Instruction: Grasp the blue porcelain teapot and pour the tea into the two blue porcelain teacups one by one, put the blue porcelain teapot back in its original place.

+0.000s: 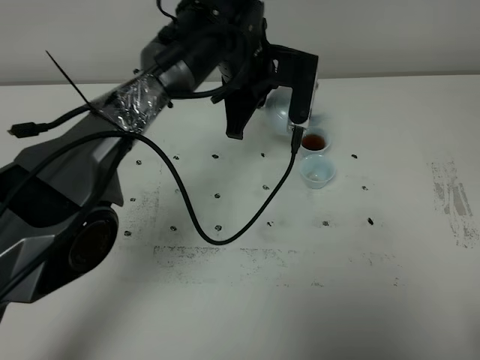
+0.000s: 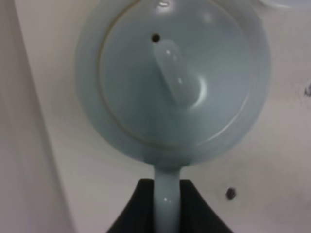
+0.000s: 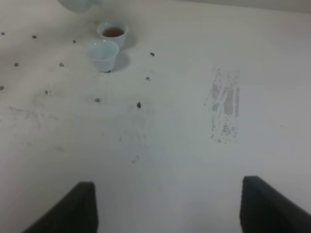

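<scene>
Honestly, with the left gripper (image 2: 167, 201) clamped on the blue porcelain teapot (image 2: 170, 82), I'd tip slowly over the empty teacup (image 1: 317, 172) at 6 o'clock from the filled teacup (image 1: 315, 141).

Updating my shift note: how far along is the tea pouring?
Done: the far teacup holds reddish-brown tea. In hand: the left hand is shut on the handle of the teapot, next to that cup. Left: the near teacup looks empty, so it needs filling; then the teapot goes back to its place.
</scene>
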### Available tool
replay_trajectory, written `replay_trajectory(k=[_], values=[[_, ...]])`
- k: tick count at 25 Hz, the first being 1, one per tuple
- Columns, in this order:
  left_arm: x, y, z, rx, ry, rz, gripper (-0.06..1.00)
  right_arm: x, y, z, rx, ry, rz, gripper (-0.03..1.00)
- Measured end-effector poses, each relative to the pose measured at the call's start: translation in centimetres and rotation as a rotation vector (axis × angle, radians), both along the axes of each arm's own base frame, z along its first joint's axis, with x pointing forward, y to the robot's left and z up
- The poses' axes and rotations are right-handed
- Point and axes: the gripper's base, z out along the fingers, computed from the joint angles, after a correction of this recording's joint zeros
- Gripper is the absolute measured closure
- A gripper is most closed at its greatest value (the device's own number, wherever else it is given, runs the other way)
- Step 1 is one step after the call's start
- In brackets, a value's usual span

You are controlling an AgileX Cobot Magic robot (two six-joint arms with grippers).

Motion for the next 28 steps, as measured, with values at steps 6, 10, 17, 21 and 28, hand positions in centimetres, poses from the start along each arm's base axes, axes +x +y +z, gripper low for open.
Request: replay_trajectory(k=[6,10,17,21,28], values=[[-1.1,-1.8,-0.3,0.142,-0.078,-0.076,0.88,0.0,0.0,0.0,0.000,0.000,0.000,0.38],[-1.1,-1.2,-0.3,0.206,-0.077,-0.068,0.88,0.0,0.0,0.0,0.000,0.000,0.000,0.38],[-1.3,-1.0,-0.4,0.244,-0.058,-0.092,0.88,0.0,0.0,0.0,0.000,0.000,0.000,0.38],[-1.3,-1.1,-0.4,0.250,-0.059,-0.105,0.88,0.0,0.0,0.0,0.000,0.000,0.000,0.38],[-2.0,-2.1,-0.2,0.294,-0.099,-0.153,0.88,0.0,0.0,0.0,0.000,0.000,0.000,0.38]])
